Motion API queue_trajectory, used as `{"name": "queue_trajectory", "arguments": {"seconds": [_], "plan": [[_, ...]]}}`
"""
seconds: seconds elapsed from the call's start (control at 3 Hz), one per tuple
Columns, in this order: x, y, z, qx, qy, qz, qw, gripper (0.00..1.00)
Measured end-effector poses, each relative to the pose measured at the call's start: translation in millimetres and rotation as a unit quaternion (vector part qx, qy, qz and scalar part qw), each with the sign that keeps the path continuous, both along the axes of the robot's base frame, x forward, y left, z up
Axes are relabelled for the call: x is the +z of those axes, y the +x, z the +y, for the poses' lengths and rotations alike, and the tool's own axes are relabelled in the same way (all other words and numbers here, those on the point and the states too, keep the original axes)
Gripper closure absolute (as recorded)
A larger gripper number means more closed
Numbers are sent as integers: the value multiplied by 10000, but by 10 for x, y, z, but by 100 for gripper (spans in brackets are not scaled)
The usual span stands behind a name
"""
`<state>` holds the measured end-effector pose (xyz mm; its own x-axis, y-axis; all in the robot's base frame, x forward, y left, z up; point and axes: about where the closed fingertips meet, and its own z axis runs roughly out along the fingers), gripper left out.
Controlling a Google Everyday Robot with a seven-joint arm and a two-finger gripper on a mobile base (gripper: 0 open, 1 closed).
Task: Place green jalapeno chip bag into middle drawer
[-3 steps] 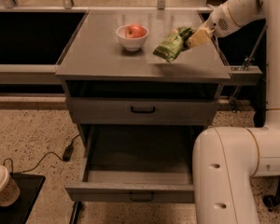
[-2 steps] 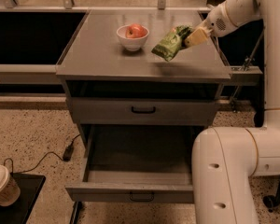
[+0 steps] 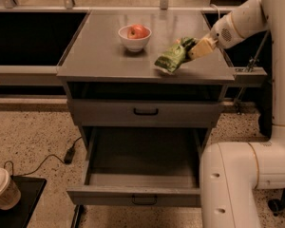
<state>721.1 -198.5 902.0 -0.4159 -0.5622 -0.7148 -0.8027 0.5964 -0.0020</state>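
The green jalapeno chip bag (image 3: 171,58) is a wrinkly green packet held tilted just over the right front part of the grey cabinet top (image 3: 99,51), its pale end lowest. My gripper (image 3: 194,48) is shut on the bag's upper right end, coming in from the right. The middle drawer (image 3: 137,172) is pulled open below, showing its dark floor, side walls and front panel with a black handle. Nothing lies in it.
A white bowl (image 3: 134,38) with a red apple (image 3: 137,31) stands on the cabinet top, left of the bag. The upper drawer front (image 3: 145,112) is closed. A paper cup (image 3: 2,188) sits at bottom left. A cable (image 3: 52,159) lies on the floor. My white base (image 3: 237,184) stands at right.
The gripper and bag have shifted slightly left and down over the cabinet top. The drawer, bowl and apple have not moved.
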Motion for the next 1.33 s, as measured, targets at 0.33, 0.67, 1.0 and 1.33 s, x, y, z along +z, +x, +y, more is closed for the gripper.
{"name": "queue_trajectory", "arguments": {"seconds": [0.33, 0.67, 1.0, 1.33], "plan": [[-691, -342, -83, -525, 283, 746, 9954, 100], [-683, -328, -53, -557, 360, 687, 9954, 100], [-685, -368, -70, -575, 356, 746, 9949, 100], [-669, -368, -70, -575, 356, 746, 9949, 100]]}}
